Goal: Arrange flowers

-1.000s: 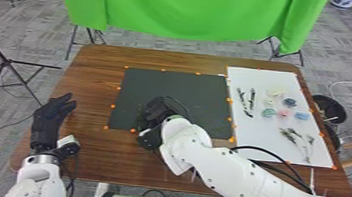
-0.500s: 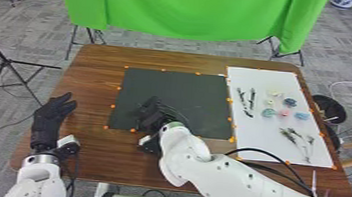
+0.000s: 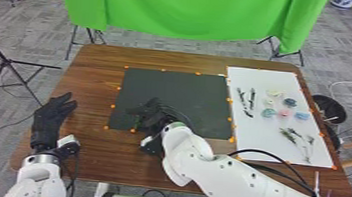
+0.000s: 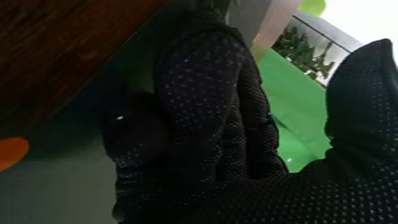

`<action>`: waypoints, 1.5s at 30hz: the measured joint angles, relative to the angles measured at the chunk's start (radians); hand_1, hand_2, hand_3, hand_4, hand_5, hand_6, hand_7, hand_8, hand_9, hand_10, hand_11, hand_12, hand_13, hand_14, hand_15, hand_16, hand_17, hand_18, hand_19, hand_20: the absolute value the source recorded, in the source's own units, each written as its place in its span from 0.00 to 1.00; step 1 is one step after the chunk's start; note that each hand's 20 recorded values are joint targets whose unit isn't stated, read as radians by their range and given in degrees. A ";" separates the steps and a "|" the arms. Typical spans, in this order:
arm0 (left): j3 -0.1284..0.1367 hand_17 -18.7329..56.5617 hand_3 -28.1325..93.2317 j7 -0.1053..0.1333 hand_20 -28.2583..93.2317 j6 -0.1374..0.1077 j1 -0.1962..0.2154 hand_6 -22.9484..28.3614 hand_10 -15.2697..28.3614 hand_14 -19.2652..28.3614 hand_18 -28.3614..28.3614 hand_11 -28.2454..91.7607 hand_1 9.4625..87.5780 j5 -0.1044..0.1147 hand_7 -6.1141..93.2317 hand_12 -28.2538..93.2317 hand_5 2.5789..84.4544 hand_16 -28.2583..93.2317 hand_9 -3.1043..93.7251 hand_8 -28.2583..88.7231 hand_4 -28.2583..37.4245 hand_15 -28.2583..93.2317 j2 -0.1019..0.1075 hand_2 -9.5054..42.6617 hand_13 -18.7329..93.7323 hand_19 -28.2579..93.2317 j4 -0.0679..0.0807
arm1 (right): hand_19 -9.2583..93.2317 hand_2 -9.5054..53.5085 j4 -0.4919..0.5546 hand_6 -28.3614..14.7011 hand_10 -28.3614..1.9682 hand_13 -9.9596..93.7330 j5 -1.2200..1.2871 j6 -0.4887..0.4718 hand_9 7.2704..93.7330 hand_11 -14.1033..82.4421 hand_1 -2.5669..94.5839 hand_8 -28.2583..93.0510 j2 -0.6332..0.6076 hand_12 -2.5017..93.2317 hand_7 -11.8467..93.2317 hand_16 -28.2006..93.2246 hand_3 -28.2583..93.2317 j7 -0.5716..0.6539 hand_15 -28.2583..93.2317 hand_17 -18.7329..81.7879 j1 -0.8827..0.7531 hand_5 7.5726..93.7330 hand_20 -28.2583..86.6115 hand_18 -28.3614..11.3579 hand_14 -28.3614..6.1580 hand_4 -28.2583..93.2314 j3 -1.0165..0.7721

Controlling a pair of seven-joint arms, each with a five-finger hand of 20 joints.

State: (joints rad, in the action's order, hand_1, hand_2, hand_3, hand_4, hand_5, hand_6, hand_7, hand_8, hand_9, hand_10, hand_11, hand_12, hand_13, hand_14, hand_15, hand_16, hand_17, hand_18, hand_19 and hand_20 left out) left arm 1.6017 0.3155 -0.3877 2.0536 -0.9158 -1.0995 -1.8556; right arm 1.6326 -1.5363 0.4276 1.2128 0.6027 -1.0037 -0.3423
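The right hand (image 3: 156, 116) is above the black mat (image 3: 173, 86), at its near left part; I cannot tell whether it is open or closed. The left hand (image 3: 54, 114) is open over the bench (image 3: 92, 75), near its left edge, with bare wood between it and the mat. The flowers (image 3: 284, 113) lie on the white board (image 3: 263, 80), just beside the mat and along the bench's right edge, twigs (image 3: 242, 98) nearest the mat.

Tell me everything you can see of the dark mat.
The mat is a dark grey-green rectangle, plain and smooth-looking, lying flat on the brown table. Orange dots mark its edges. The white sheet lies on its right. The right hand covers part of its near side; whether they touch is unclear.
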 measured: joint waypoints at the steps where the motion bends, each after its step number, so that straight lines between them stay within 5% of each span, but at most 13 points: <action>1: 0.000 0.43 0.80 0.000 0.40 0.000 0.000 0.51 0.67 0.70 0.64 0.40 0.10 0.000 0.18 0.31 0.59 0.21 0.56 0.17 0.00 0.39 0.000 0.78 0.51 0.27 0.000 | 0.92 0.16 0.000 0.54 0.39 1.00 0.004 0.000 0.89 0.33 0.21 0.10 0.000 0.20 0.54 0.41 0.81 -0.002 0.62 0.91 0.000 0.67 0.50 0.52 0.66 0.20 0.000; 11: 0.001 0.43 0.80 0.000 0.40 0.000 0.003 0.51 0.67 0.70 0.65 0.40 0.10 0.000 0.18 0.31 0.59 0.21 0.56 0.17 0.00 0.39 -0.003 0.78 0.51 0.27 -0.004 | 0.94 0.10 0.016 0.54 0.41 1.00 0.027 0.003 0.90 0.35 0.23 0.11 -0.014 0.21 0.53 0.41 0.81 -0.028 0.63 0.91 0.002 0.68 0.49 0.51 0.67 0.21 -0.003; 16: 0.012 0.43 0.80 0.000 0.40 -0.001 0.016 0.51 0.67 0.71 0.65 0.40 0.10 0.000 0.18 0.31 0.59 0.21 0.56 0.17 0.00 0.39 -0.006 0.78 0.51 0.27 -0.016 | 0.95 0.04 0.135 0.56 0.42 1.00 0.039 -0.017 0.87 0.35 0.27 0.11 -0.081 0.22 0.49 0.42 0.80 -0.065 0.63 0.90 -0.002 0.68 0.50 0.51 0.69 0.20 -0.050; 25: 0.028 0.43 0.80 0.000 0.40 -0.005 0.040 0.52 0.67 0.71 0.65 0.41 0.11 -0.006 0.18 0.31 0.59 0.21 0.56 0.17 0.00 0.39 -0.006 0.78 0.52 0.28 -0.034 | 0.99 0.00 0.433 0.56 0.37 1.00 -0.092 -0.279 0.76 0.31 0.30 0.16 -0.292 0.22 0.33 0.48 0.78 -0.060 0.59 0.85 -0.165 0.61 0.49 0.49 0.66 0.19 -0.456; 35: 0.038 0.43 0.80 -0.003 0.40 -0.005 0.049 0.52 0.67 0.71 0.65 0.41 0.11 -0.014 0.18 0.31 0.59 0.21 0.56 0.17 0.00 0.39 -0.006 0.77 0.52 0.28 -0.042 | 0.99 0.00 0.499 0.53 0.37 0.99 -0.413 -0.310 0.75 0.31 0.30 0.18 -0.508 0.22 0.28 0.48 0.75 0.021 0.59 0.85 -0.560 0.60 0.50 0.49 0.67 0.17 -0.949; 45: 0.038 0.43 0.80 -0.008 0.40 -0.004 0.049 0.52 0.67 0.72 0.65 0.41 0.11 -0.017 0.19 0.31 0.59 0.21 0.56 0.17 0.00 0.40 -0.006 0.77 0.52 0.28 -0.042 | 1.00 0.00 0.527 0.54 0.45 1.00 -0.529 -0.347 0.84 0.35 0.34 0.18 -0.520 0.22 0.27 0.48 0.76 0.105 0.60 0.85 -0.922 0.65 0.50 0.50 0.70 0.16 -1.290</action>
State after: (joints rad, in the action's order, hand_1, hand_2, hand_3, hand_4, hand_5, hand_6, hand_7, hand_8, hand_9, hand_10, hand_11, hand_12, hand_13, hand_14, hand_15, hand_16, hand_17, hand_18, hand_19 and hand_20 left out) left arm 1.6395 0.3078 -0.3921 2.1022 -0.9325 -1.1056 -1.8972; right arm 2.1600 -2.0650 0.0809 0.6929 0.7079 -1.9261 -1.6320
